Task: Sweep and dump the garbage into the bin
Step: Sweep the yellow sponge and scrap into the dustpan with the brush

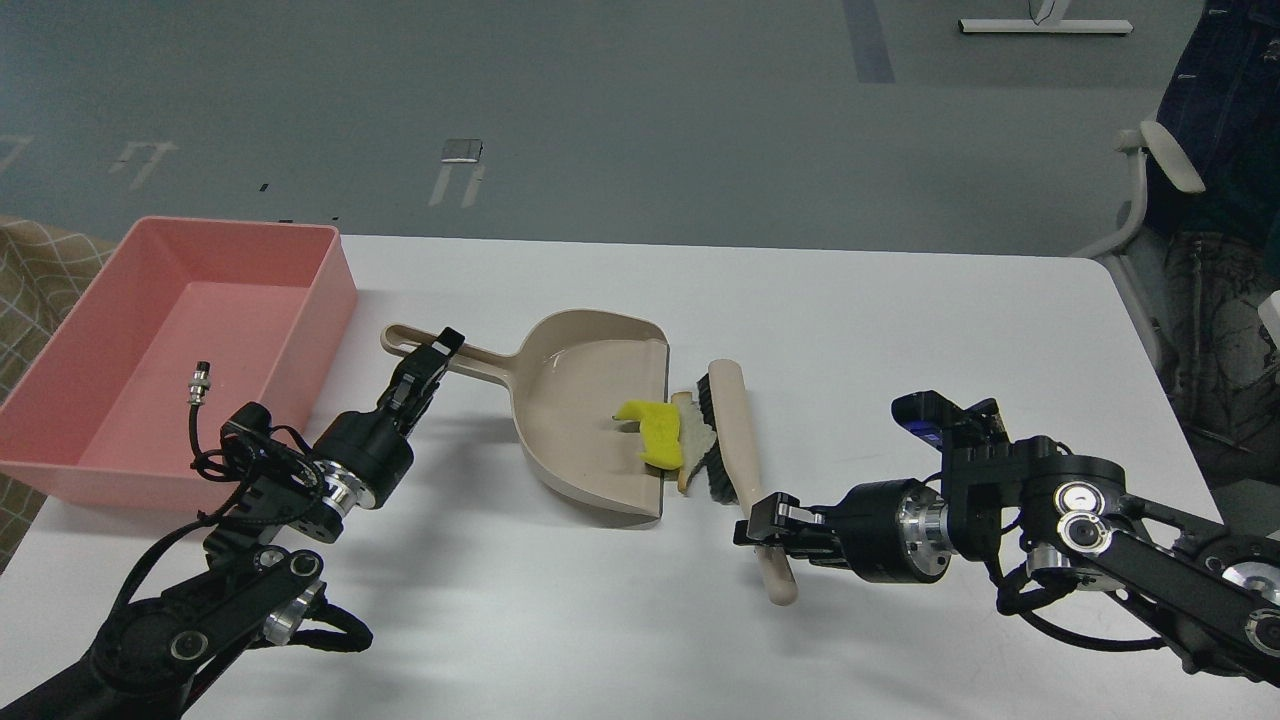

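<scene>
The salmon-pink bin (pixel 330 285) stands at the table's left edge. My left gripper (pixel 432 357) is shut on the handle of the beige dustpan (pixel 585 425), which lies flat with its mouth facing right. My right gripper (pixel 765 525) is shut on the handle of a beige brush (pixel 733 430) with black bristles. The bristles press against the white bread slice (pixel 692 437) at the dustpan's lip. The yellow sponge (pixel 655 430) lies just inside the dustpan's mouth, touching the bread.
A small metal connector on a black cable (pixel 200 383) sticks up from my left arm in front of the bin. An office chair (pixel 1160 190) stands beyond the white table (pixel 900 330) at the right. A tan checked cloth (pixel 40 270) lies at the far left.
</scene>
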